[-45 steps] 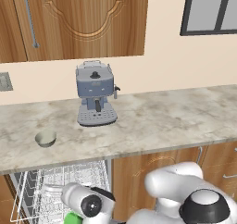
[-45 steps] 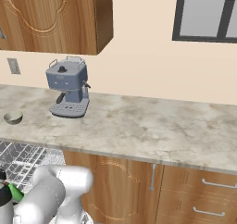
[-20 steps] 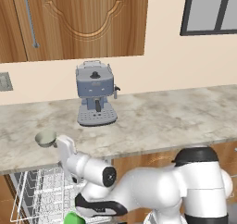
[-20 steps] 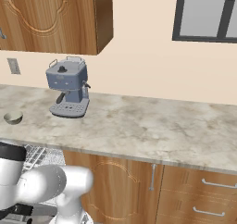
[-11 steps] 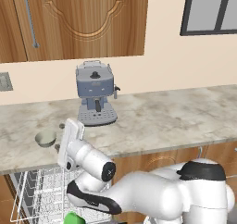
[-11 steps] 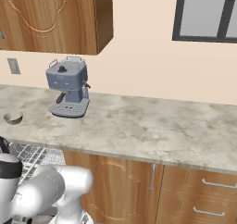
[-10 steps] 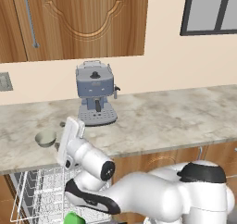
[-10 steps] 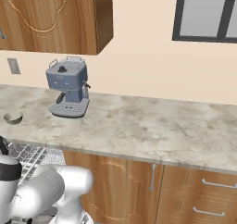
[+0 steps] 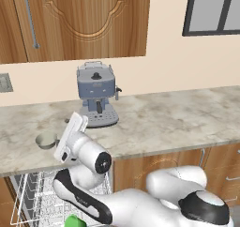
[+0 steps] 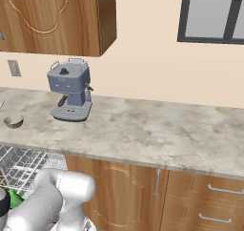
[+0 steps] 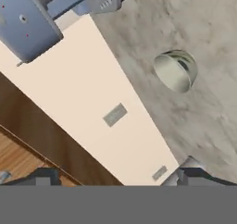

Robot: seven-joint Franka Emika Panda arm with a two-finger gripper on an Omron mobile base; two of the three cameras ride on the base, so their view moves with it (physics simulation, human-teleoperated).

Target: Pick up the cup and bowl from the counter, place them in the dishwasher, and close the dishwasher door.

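Since earlier frame your arm has risen from dishwasher rack (image 9: pixel 33 198) to tabletop (image 9: pixel 154 123) height, hand now lower left of left base view, beside bowl (image 9: pixel 46 139). Pincer (image 11: pixel 115 174) spread wide, holding nothing, touching nothing. Bowl sits on tabletop, upper right in hand view. Cup (image 9: pixel 72 221) lies in rack, bottom edge, left base view.

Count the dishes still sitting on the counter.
1: the bowl sits on the counter, left of the coffee machine. The cup is already down in the dishwasher rack, partly hidden by the arm.
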